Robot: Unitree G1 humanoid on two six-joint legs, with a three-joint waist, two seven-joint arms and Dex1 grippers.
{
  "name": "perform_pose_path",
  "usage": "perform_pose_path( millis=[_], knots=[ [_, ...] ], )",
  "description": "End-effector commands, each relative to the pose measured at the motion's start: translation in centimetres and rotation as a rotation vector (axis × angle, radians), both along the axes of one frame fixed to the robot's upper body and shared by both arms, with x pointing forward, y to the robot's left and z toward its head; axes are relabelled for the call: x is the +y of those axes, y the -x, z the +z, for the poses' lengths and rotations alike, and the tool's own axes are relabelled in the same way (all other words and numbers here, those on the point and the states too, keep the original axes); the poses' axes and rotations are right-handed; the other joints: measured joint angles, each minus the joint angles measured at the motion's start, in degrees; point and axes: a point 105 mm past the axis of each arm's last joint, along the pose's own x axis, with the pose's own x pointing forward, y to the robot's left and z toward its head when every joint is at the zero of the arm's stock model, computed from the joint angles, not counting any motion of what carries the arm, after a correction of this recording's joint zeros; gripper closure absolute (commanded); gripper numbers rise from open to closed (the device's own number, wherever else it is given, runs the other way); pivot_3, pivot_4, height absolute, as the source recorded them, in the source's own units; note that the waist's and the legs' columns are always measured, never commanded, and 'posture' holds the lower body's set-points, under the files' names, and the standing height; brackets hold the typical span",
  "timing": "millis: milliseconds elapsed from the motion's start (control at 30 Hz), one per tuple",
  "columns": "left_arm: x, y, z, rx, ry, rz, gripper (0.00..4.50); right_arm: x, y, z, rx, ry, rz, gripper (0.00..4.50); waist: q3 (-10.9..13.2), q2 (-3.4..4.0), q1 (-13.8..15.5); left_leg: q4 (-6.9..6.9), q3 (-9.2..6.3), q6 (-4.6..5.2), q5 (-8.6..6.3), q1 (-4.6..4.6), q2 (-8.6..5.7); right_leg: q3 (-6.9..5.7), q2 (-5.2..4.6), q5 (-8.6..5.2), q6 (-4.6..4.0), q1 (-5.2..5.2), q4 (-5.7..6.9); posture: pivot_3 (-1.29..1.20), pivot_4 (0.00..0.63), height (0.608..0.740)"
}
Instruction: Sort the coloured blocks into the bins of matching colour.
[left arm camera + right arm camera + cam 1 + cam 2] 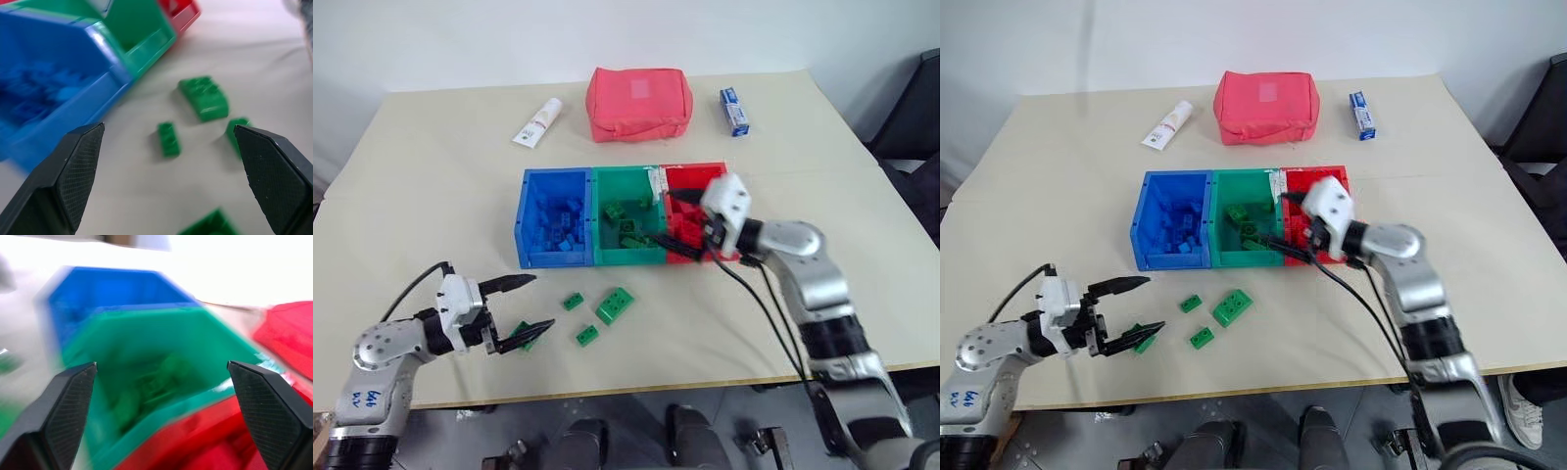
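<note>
Right gripper (668, 223) is hovering wide open and empty over the green bin (626, 257), while the left gripper (526, 306), equally open, is above the table near the green bricks.

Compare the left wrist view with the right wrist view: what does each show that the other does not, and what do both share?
Left wrist view alone: loose green blocks lying on the table between the open left gripper's fingers. Right wrist view alone: the green bin's inside with green blocks in it, seen between the open right gripper's fingers. Both: the joined blue bin, green bin and red bin.
</note>
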Motion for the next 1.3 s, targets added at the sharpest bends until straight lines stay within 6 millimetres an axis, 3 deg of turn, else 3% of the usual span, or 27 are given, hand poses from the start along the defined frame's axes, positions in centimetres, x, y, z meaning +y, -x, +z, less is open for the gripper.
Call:
perform_pose_path(
  millis=[33,133,233,400,533,667,867,933,1033,1233,1300],
  knots=[
    [2.8,0.2,-0.1,0.045,-0.076,0.046,0.00,-3.2,3.2,0.2,-0.077,-0.026,0.063,0.02,0.0,0.00,-0.1,0.00,0.04,0.00,0.00,0.03,0.00,0.02,0.00,0.00,0.00,0.00,0.00,0.00,0.150,0.740],
    [3.2,0.1,0.2,0.061,-0.084,0.034,0.00,-4.9,5.5,-1.2,0.006,0.014,0.115,0.02,0.0,0.01,-0.3,-0.02,0.22,0.01,0.00,0.17,0.02,0.17,0.01,0.00,0.00,0.02,-0.06,0.00,0.150,0.740],
    [2.1,0.4,0.0,0.172,-0.102,-0.007,0.00,-6.0,6.3,-1.2,0.039,-0.003,0.095,0.02,0.0,-0.01,-0.4,0.03,0.35,0.00,0.00,0.25,0.11,0.27,0.02,0.01,0.01,0.02,0.01,0.00,0.150,0.740],
    [-4.7,-0.4,1.9,0.214,-0.101,-0.113,0.00,-6.9,7.5,-1.7,0.058,0.023,0.076,0.02,0.0,-0.03,0.7,0.05,0.29,0.00,0.00,0.25,0.09,0.28,0.01,0.01,0.01,0.02,0.07,0.00,0.150,0.740],
    [-8.7,-0.4,2.4,0.246,-0.094,-0.172,0.00,-6.7,8.2,-2.2,0.071,0.036,0.072,0.02,0.0,-0.03,1.4,0.10,0.30,0.01,-0.02,0.23,0.05,0.29,0.00,0.01,0.03,0.02,0.06,0.00,0.150,0.740],
    [-12.4,-2.2,0.2,0.286,-0.220,-0.074,0.00,-6.3,9.0,-2.2,0.075,0.033,0.041,0.02,0.0,-0.05,1.9,0.20,0.33,0.01,-0.02,0.21,0.04,0.29,0.03,0.02,0.05,0.02,0.10,0.00,0.150,0.740],
    [-15.5,-3.6,-1.6,0.303,-0.291,-0.022,0.00,-6.1,9.8,-2.2,0.065,0.031,-0.019,0.02,0.1,-0.14,2.0,0.26,0.45,-0.03,-0.02,0.23,0.14,0.45,0.22,0.05,0.09,0.02,0.11,0.00,0.150,0.740],
    [-15.6,-3.8,-2.1,0.303,-0.324,-0.024,0.00,-6.1,10.1,-2.3,0.064,0.032,-0.037,0.02,0.1,-0.14,2.2,0.29,0.45,-0.04,-0.03,0.22,0.14,0.48,0.24,0.05,0.10,0.02,0.11,0.00,0.150,0.740],
    [-15.2,-3.7,-2.8,0.302,-0.398,-0.041,0.57,-6.2,10.4,-2.4,0.061,0.029,-0.062,0.00,0.1,-0.15,2.5,0.35,0.46,-0.07,-0.05,0.22,0.15,0.49,0.26,0.05,0.10,0.02,0.11,0.00,0.150,0.740],
    [-14.8,-3.7,-3.0,0.295,-0.436,-0.066,2.47,-6.6,10.6,-2.2,0.049,0.020,-0.101,0.00,0.1,-0.14,2.7,0.37,0.49,-0.08,-0.06,0.24,0.18,0.53,0.29,0.05,0.10,0.04,0.10,0.00,0.150,0.740],
    [-15.7,-4.0,-2.0,0.247,-0.376,-0.100,3.02,-6.6,10.6,-2.1,0.046,0.007,-0.113,0.00,0.1,-0.14,2.7,0.39,0.49,-0.07,-0.06,0.24,0.17,0.53,0.29,0.06,0.10,0.06,0.11,0.00,0.150,0.740]
  ],
)
